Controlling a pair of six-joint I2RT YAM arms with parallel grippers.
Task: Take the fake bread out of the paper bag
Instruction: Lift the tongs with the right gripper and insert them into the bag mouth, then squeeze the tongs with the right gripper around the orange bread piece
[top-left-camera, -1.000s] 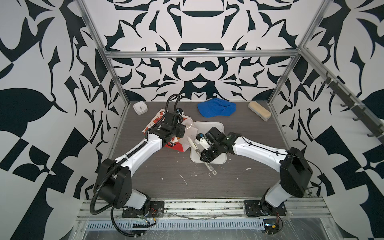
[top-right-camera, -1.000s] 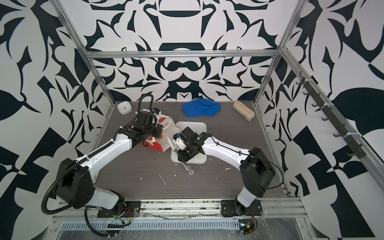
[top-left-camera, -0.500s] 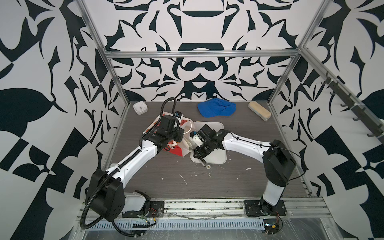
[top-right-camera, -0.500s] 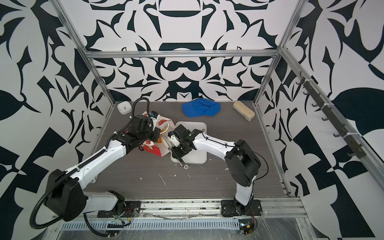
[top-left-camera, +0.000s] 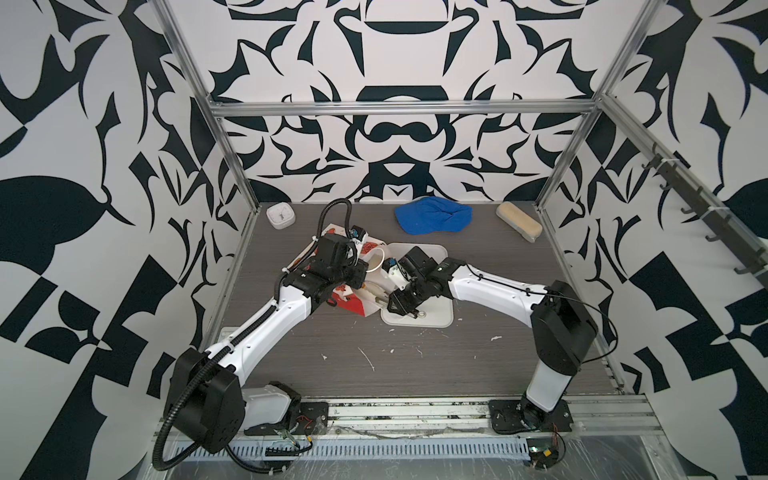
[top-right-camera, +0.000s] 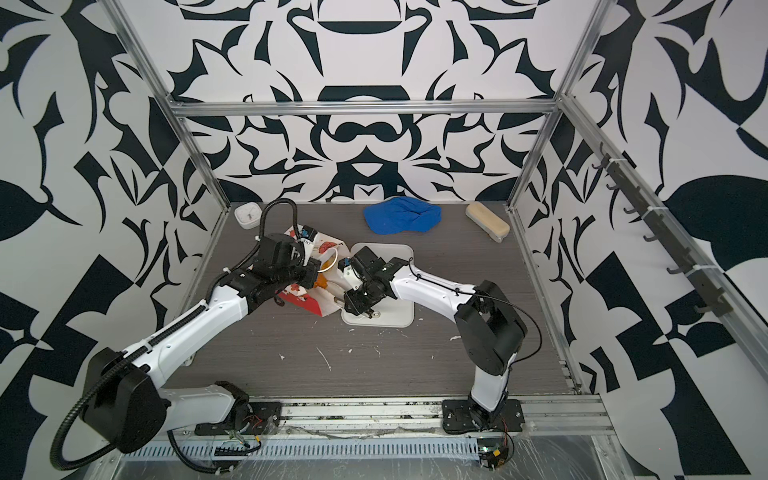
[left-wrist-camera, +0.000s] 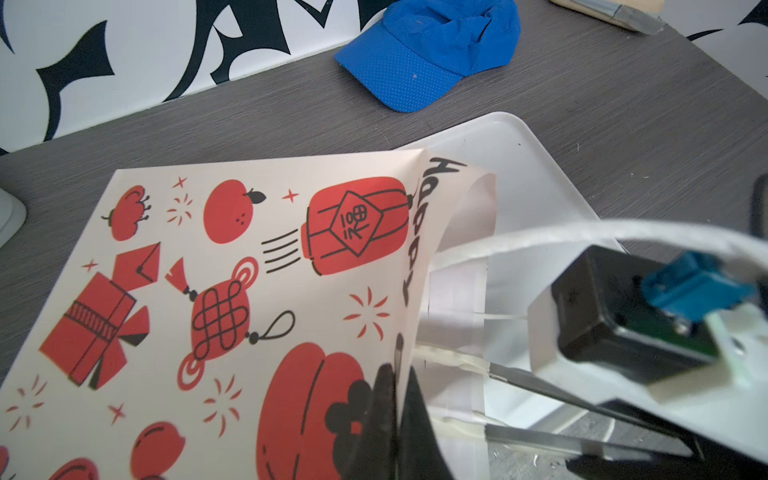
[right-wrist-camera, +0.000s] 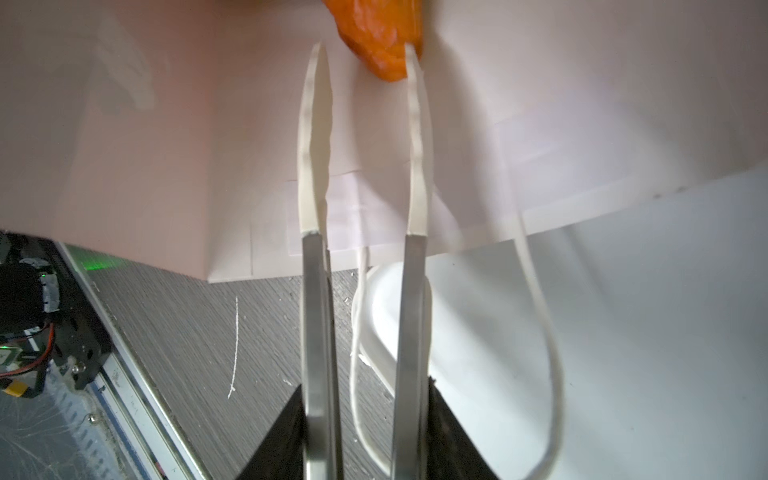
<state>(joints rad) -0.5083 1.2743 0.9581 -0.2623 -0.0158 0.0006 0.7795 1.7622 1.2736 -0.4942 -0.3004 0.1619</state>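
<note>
Presently on the tabletop (top-left-camera: 415, 365), left of centre: paper bag (top-left-camera: 351, 303) on its side, mouth at the left edge of the white tray (top-left-camera: 440, 320). Left hand (left-wrist-camera: 392, 415) pinched tight on the bag's upper rim, holding the mouth ajar. Right hand (right-wrist-camera: 365, 48) outside the mouth, holding white-tipped metal tongs that reach inside, arms parted to a narrow gap, tips at the end of an orange piece of fake bread (right-wrist-camera: 374, 20) deep in the white lining. Contact with it: cannot tell. Far side: blue cap (top-left-camera: 432, 216), beige block (top-left-camera: 519, 222).
</note>
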